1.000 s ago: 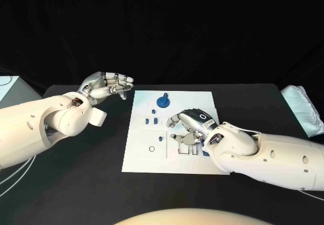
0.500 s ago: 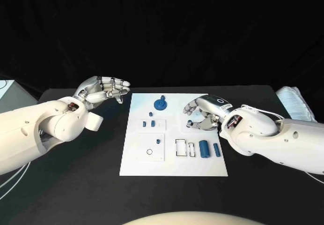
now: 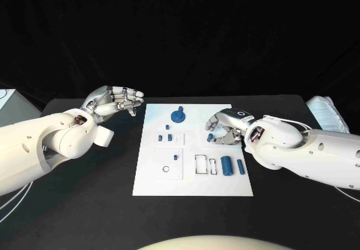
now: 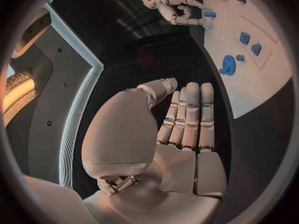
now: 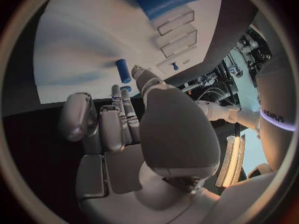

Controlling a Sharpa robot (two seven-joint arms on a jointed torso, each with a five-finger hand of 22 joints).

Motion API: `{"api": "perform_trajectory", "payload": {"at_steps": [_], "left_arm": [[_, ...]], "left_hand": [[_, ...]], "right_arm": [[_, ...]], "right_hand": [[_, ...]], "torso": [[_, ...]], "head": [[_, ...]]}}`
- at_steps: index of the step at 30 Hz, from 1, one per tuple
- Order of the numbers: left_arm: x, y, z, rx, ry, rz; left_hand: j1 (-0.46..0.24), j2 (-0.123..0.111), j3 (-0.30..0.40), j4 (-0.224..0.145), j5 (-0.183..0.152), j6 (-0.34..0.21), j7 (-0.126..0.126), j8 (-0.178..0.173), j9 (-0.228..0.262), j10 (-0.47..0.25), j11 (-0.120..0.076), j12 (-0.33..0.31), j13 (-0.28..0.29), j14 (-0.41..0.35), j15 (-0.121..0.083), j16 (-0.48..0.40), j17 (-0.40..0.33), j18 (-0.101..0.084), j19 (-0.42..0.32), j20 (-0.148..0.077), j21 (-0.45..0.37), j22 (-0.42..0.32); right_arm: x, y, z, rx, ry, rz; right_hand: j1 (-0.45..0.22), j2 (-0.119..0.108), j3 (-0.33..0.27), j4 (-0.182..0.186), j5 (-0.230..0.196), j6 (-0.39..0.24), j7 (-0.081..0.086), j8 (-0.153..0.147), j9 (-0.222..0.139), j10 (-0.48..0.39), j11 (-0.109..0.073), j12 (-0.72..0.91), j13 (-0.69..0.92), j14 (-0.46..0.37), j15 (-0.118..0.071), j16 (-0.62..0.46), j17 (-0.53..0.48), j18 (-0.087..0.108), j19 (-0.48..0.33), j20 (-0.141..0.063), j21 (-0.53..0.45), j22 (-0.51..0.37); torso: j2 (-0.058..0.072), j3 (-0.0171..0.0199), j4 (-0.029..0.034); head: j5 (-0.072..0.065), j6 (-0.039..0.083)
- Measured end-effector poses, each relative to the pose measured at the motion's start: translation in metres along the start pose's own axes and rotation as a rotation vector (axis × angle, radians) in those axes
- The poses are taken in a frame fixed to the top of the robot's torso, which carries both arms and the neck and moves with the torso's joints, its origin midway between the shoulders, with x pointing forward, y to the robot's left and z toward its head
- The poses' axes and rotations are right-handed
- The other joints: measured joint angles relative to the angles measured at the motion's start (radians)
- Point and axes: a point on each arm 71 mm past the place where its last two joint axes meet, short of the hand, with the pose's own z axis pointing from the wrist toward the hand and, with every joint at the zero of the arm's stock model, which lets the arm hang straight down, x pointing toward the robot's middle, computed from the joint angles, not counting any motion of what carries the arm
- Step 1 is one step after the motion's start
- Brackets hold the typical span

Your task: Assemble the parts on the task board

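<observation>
Starting at the near end of the task board (image 3: 150, 185), two blue cylinders (image 3: 227, 166) lie side by side, just beside an open rectangular slot (image 3: 201, 164). Such parts look small, stiff and light. Their smooth round sides would roll or slip under a loose touch, so I would pinch one across its middle and not by its ends.

Further in, a short blue piece (image 3: 210, 137) lies on the board right at the fingers of the right hand (image 3: 225, 129). That hand is curled over it, thumb bent toward the other fingers. The piece seems to rest on the white surface and not in a pinch, but at this size I cannot tell whether the tips touch it or whether the hand is closed. The right wrist view adds what the head view lacks: the piece shows there just past the fingertips with board visible round it, and one cylinder looms large and blurred.

Two small blue blocks (image 3: 165, 137) sit across the board from it. Beyond them, near the far edge, stands a blue gear-like knob (image 3: 178, 115), best taken by its rim.

Off the board's far corner the left hand (image 3: 114, 101) hangs above the black table (image 3: 90, 208), fingers drawn in together, holding nothing. The left wrist view confirms a bare palm, and from the far side it shows the right hand's fingers ringed beside the short piece.
</observation>
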Motion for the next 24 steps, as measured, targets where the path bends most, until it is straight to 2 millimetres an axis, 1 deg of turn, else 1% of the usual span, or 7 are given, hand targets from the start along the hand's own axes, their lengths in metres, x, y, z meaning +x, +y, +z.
{"api": "perform_trajectory", "payload": {"at_steps": [3, 9, 12, 17, 19, 21, 24], "left_arm": [[0.0, 0.0001, -0.0001, 0.0, 0.0, 0.0], [0.0, 0.0, -0.0002, 0.0, 0.0, 0.0], [0.0, 0.0001, -0.0003, 0.0, 0.0, 0.0], [0.0, 0.0001, -0.0003, 0.0, 0.001, 0.0], [0.0, 0.0001, -0.0003, 0.0, 0.001, 0.0], [0.0, 0.0001, -0.0003, 0.0, 0.001, 0.0], [0.0, 0.0001, -0.0003, 0.0, 0.001, 0.0]], "left_hand": [[0.0, 0.0, 0.0, 0.0, 0.0, 0.0, 0.0, 0.0, 0.0, 0.0, 0.0, 0.0, 0.0, 0.0, 0.0, 0.0, 0.0, 0.0, 0.0, 0.0, 0.0, 0.0], [0.0, 0.0, 0.0, 0.0, 0.0, 0.0, 0.0, 0.005, -0.001, 0.0, 0.0, 0.0, -0.002, 0.0, 0.0, 0.0, -0.001, 0.0, 0.0, 0.0, 0.0, 0.0], [0.0, 0.0, 0.0, 0.0, 0.0, 0.0, 0.0, 0.006, -0.001, 0.0, 0.0, 0.0, -0.002, 0.0, 0.0, 0.0, -0.001, 0.0, 0.0, 0.0, 0.0, 0.0], [0.0, 0.0, 0.0, 0.0, 0.0, 0.0, 0.0, 0.006, -0.001, 0.0, 0.0, 0.0, -0.001, 0.0, 0.0, 0.0, -0.001, 0.0, 0.0, 0.0, 0.0, 0.0], [0.0, 0.0, 0.0, 0.0, 0.0, 0.0, 0.0, 0.006, -0.001, 0.0, 0.0, 0.0, -0.001, 0.0, 0.0, 0.0, -0.002, 0.0, 0.0, 0.0, 0.0, 0.0], [0.0, 0.0, 0.0, 0.0, 0.0, 0.0, 0.0, 0.006, -0.001, 0.0, 0.0, 0.0, -0.001, 0.0, 0.0, 0.0, -0.001, 0.0, 0.0, 0.0, 0.0, 0.0], [0.0, 0.0, 0.0, 0.0, 0.0, 0.0, 0.0, 0.006, -0.001, 0.0, 0.0, 0.0, -0.001, 0.0, 0.0, 0.0, -0.001, 0.0, 0.0, 0.0, 0.0, 0.0]], "right_arm": [[0.0012, -0.0009, 0.0016, 0.004, 0.007, -0.012], [0.0033, -0.0002, 0.0039, 0.004, 0.016, -0.025], [0.0046, 0.0004, 0.0043, 0.003, 0.02, -0.025], [0.007, 0.0028, 0.005, -0.002, 0.025, -0.023], [0.0072, 0.0034, 0.0052, -0.004, 0.026, -0.023], [0.0075, 0.0036, 0.0056, -0.004, 0.026, -0.023], [0.0076, 0.0033, 0.006, -0.003, 0.026, -0.024]], "right_hand": [[0.009, 0.009, 0.01, 0.01, -0.004, 0.013, 0.004, 0.0, 0.0, 0.007, -0.007, 0.007, -0.002, 0.004, 0.003, 0.004, 0.003, 0.0, 0.0, 0.0, 0.005, 0.0], [0.018, 0.009, 0.047, 0.023, -0.013, 0.038, 0.005, 0.0, -0.002, 0.031, -0.009, 0.014, -0.008, 0.008, 0.0, 0.004, 0.003, 0.0, 0.004, -0.004, 0.005, 0.0], [0.018, 0.009, 0.098, 0.038, -0.049, 0.062, 0.007, 0.001, -0.004, 0.065, -0.014, 0.022, -0.013, 0.011, -0.004, 0.012, 0.016, 0.0, 0.022, -0.011, 0.035, 0.0], [0.023, -0.001, 0.182, 0.052, -0.062, 0.087, -0.001, 0.009, -0.004, 0.133, -0.025, 0.022, -0.016, 0.009, -0.013, 0.025, 0.045, 0.0, 0.033, -0.022, 0.074, 0.0], [0.017, -0.007, 0.198, 0.053, -0.062, 0.093, 0.0, 0.009, -0.002, 0.142, -0.03, 0.017, -0.017, 0.009, -0.013, 0.025, 0.046, -0.001, 0.033, -0.022, 0.075, 0.0], [0.013, -0.01, 0.215, 0.053, -0.066, 0.103, -0.003, 0.016, 0.001, 0.16, -0.031, 0.013, -0.017, 0.013, -0.016, 0.025, 0.046, -0.016, 0.033, -0.022, 0.085, 0.0], [0.013, -0.01, 0.231, 0.05, -0.066, 0.11, -0.009, 0.017, 0.005, 0.177, -0.034, 0.008, -0.018, 0.009, -0.02, 0.025, 0.048, -0.017, 0.036, -0.025, 0.086, 0.0]], "torso": [[0.0, 0.0001, 0.0], [0.0, 0.0003, -0.0004], [0.0, 0.0004, -0.0005], [0.0, 0.001, -0.0011], [-0.001, 0.0011, -0.0012], [-0.001, 0.0012, -0.0012], [-0.001, 0.0012, -0.0011]], "head": [[0.0, -0.001], [0.001, -0.004], [0.001, -0.005], [0.002, -0.005], [0.002, -0.006], [0.001, -0.006], [0.0, -0.007]]}}
